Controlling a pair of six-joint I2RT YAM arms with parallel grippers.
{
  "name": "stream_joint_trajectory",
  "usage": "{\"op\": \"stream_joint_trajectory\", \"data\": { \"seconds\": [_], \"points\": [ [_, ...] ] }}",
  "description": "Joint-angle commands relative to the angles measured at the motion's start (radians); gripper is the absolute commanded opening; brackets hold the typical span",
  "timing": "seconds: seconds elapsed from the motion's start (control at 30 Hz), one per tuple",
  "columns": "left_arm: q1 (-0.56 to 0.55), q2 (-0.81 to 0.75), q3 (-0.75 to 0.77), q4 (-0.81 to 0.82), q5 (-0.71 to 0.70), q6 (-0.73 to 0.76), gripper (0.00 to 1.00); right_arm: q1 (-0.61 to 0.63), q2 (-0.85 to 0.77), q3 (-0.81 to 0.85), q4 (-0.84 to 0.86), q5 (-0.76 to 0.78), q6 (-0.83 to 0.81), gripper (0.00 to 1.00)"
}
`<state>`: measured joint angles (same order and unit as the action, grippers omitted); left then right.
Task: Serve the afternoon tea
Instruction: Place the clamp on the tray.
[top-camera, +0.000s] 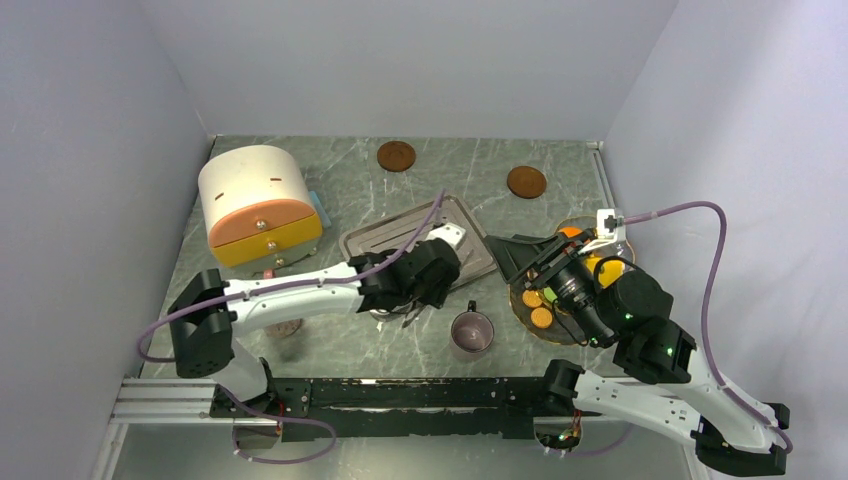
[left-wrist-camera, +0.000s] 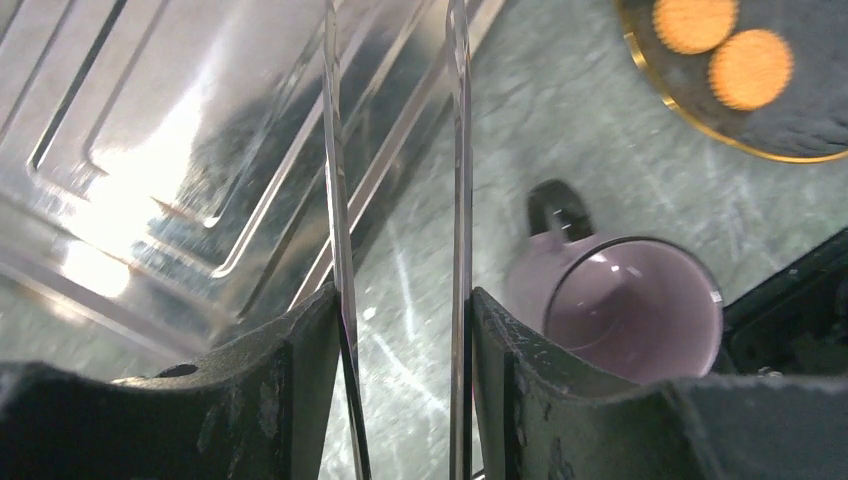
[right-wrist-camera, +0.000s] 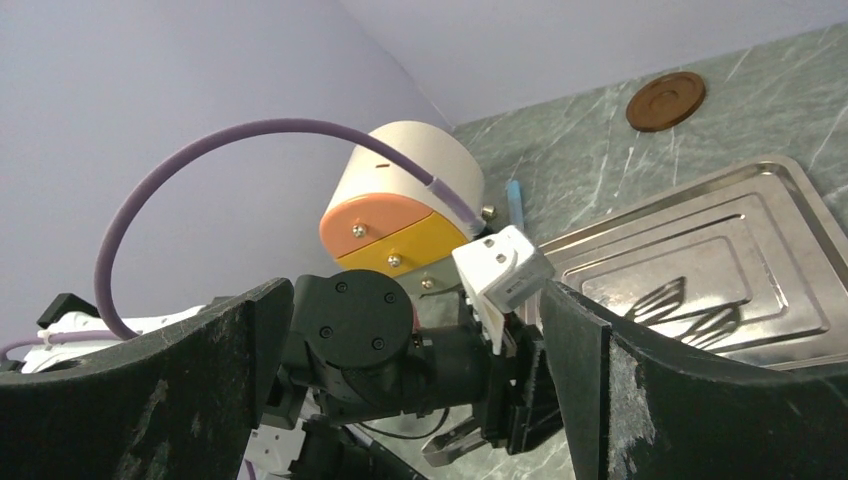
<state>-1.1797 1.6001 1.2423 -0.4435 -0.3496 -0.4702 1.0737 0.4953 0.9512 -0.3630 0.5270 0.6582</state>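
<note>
A pinkish-grey mug (top-camera: 471, 331) (left-wrist-camera: 630, 300) stands upright and empty on the marble table, handle towards the back. To its right, a dark gold-rimmed plate (top-camera: 525, 312) (left-wrist-camera: 700, 130) carries round treats, among them orange ones (top-camera: 541, 317) (left-wrist-camera: 750, 68). My left gripper (top-camera: 415, 305) (left-wrist-camera: 400, 300) hangs over the near edge of the steel tray (top-camera: 385, 240) (left-wrist-camera: 150, 130), just left of the mug. It is shut on metal tongs (left-wrist-camera: 335, 200), one blade against each finger. My right gripper (top-camera: 520, 258) (right-wrist-camera: 417, 290) is open and empty, raised over the plate's left side and facing the left arm.
A white round box with orange and yellow drawers (top-camera: 255, 205) (right-wrist-camera: 400, 190) stands at the back left. Two brown coasters (top-camera: 396, 155) (top-camera: 526, 181) lie near the back wall. A small brownish round thing (top-camera: 287, 327) sits under my left arm. Walls close in on three sides.
</note>
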Motion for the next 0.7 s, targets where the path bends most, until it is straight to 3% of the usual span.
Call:
{"op": "stream_joint_trajectory", "data": {
  "seconds": [0.0, 0.3, 0.67],
  "points": [
    [0.025, -0.085, -0.076, -0.062, -0.109, -0.091, 0.53, 0.003, -0.007, -0.018, 0.032, -0.002, 0.006, 0.98],
    [0.22, -0.106, -0.198, 0.02, -0.07, -0.084, 0.52, 0.003, -0.015, -0.029, 0.029, -0.004, 0.011, 0.98],
    [0.257, 0.019, -0.253, 0.073, -0.061, -0.099, 0.57, 0.003, -0.011, -0.026, 0.013, -0.001, 0.002, 0.98]
  ]
}}
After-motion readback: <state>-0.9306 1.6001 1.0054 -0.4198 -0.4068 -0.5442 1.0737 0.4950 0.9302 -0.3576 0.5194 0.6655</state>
